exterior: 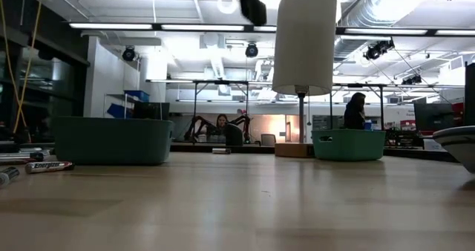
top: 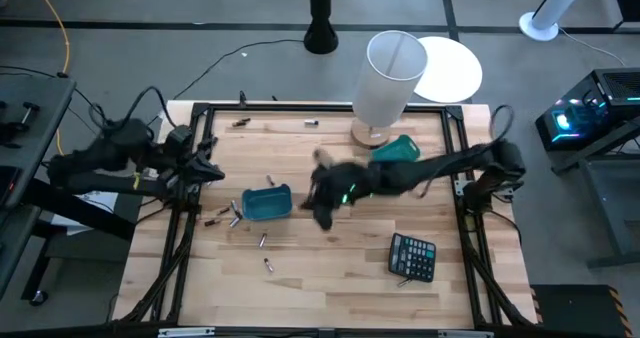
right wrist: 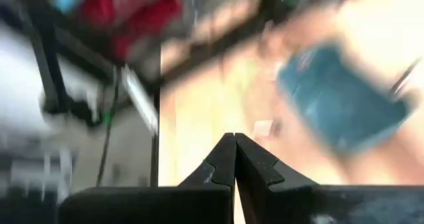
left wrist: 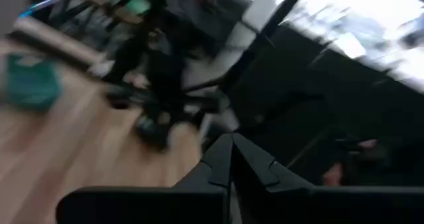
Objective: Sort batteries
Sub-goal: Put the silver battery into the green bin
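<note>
Small batteries lie scattered on the wooden table: a few by the teal bin [top: 228,216], two nearer the front [top: 264,241] [top: 268,265], and some near the far edge [top: 240,122] [top: 312,123]. One labelled battery [exterior: 49,165] lies at the left of the low view. One teal bin [top: 267,204] [exterior: 111,140] stands left of centre, a second [top: 402,149] [exterior: 349,144] by the lamp. My right gripper [top: 322,206] [right wrist: 234,142] hovers just right of the first bin, shut and empty. My left gripper [top: 212,168] [left wrist: 232,143] is at the table's left edge, shut.
A white-shaded lamp [top: 390,76] [exterior: 305,41] stands on a wooden base at the far middle. A black calculator [top: 412,256] lies near the front right. A black frame rail [top: 190,228] runs along the table's sides. Bare wood shows at the front centre.
</note>
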